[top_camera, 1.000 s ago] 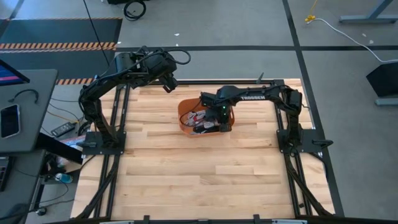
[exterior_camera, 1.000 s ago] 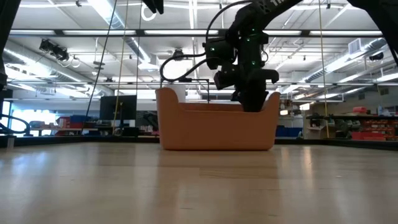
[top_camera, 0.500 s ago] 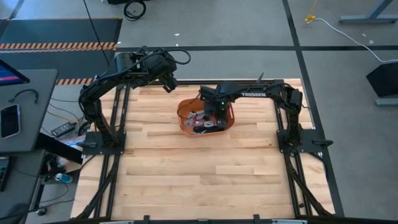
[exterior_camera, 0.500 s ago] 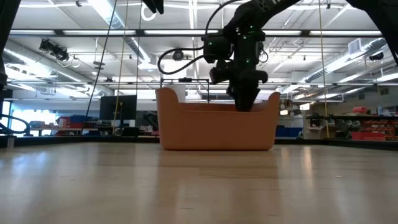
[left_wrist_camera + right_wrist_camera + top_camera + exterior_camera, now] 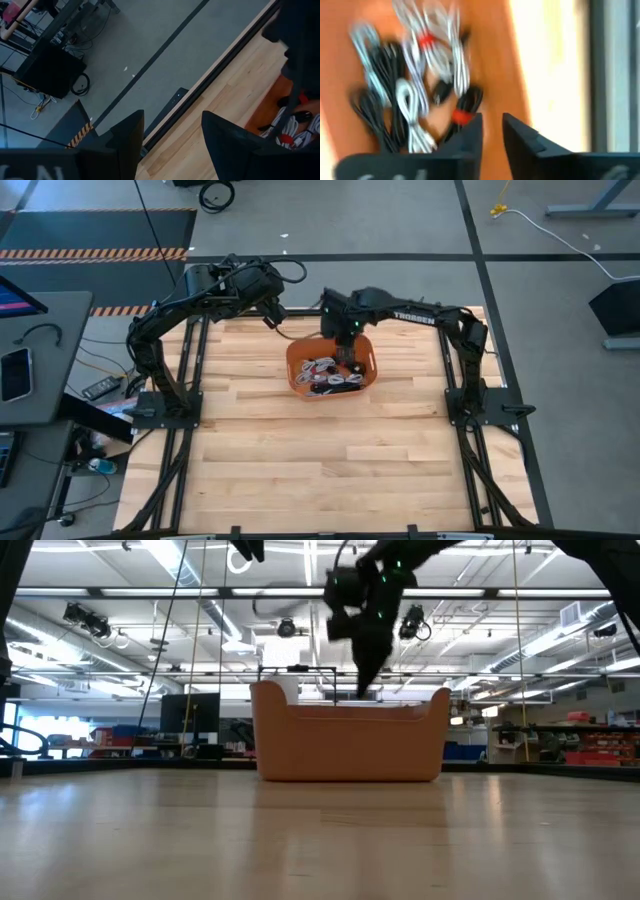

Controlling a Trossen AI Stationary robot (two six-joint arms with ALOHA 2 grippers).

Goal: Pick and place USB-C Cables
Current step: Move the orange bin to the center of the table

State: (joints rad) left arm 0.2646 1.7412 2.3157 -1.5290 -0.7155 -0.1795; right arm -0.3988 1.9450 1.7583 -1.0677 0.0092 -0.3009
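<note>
Right gripper [image 5: 345, 352]: hangs over the far part of the orange bin [image 5: 298, 357], above its rim in the low view; fingers [image 5: 470, 135] close together with a thin gap, nothing between them.
USB-C Cables [image 5: 415, 95]: white and black coiled bundles, some with red bands, heaped on the bin floor below and ahead of the right fingertips, apart from them.
Left gripper [image 5: 270, 310]: held high near the table's far edge, away from the bin; fingers [image 5: 127, 135] about half open and empty.
Table [image 5: 300, 450]: bare wood around the bin.
</note>
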